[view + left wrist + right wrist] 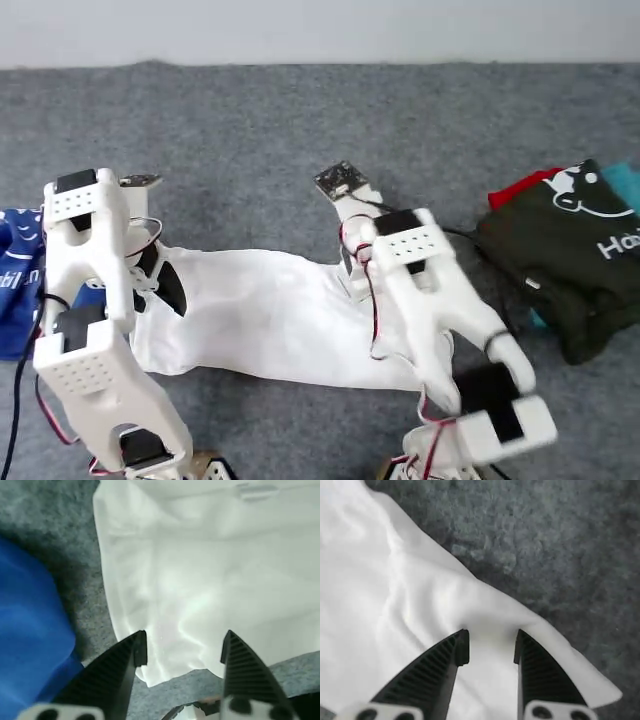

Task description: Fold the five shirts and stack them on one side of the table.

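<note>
surface: grey, felt-like table covering (pixel 250 130), unbroken from near edge to far edge. room: plain pale wall (pixel 300 30) just behind the far edge.

white shirt (pixel 270 315): spread flat across the middle of the table, between the two arms. long axis left to right, sloping slightly nearer toward the right end. creased in places. collar end not determinable.

left gripper (pixel 183 645): over the left end of the white shirt, claw wide, nothing held, cloth visible below the gap. seen in the high view at the shirt's left edge (pixel 160 285).

right gripper (pixel 490 642): at the far right edge of the white shirt, claw narrow but parted, a raised ridge of white cloth lying between the tips. grip on the cloth not confirmed.

blue shirt (pixel 15 270): at the left edge of the table, just beside the white shirt's left end.

dark shirt (pixel 555 260): bunched at the right side, on top of a red garment (pixel 515 187) and a teal garment (pixel 622 180), apart from the white shirt.
</note>
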Motion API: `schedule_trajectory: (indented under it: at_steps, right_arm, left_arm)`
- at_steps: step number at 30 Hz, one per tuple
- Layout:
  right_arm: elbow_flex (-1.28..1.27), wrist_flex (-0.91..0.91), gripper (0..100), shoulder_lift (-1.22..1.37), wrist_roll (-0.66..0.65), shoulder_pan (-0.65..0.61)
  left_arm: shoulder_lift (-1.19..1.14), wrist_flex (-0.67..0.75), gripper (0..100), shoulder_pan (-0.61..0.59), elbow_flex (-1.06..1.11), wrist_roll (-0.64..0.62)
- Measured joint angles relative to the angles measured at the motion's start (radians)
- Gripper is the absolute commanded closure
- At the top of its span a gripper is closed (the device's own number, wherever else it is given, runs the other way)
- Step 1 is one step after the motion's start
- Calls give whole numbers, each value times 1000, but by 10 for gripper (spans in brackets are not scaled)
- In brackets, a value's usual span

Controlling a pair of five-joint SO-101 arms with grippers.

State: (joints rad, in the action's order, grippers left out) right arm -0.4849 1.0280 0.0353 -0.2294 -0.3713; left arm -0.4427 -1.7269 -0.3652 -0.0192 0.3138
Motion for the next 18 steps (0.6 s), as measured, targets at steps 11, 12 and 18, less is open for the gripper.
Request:
schedule_trajectory:
  at_steps: [11,12,18]
  right_arm:
    - [106,52,839,120,3,-26]
    - [120,101,838,97,3,-29]
    - [189,316,838,-144,-40,-29]
  left_arm:
    - [0,0,752,0,0,0]
    - [0,0,752,0,0,0]
    - [0,0,752,0,0,0]
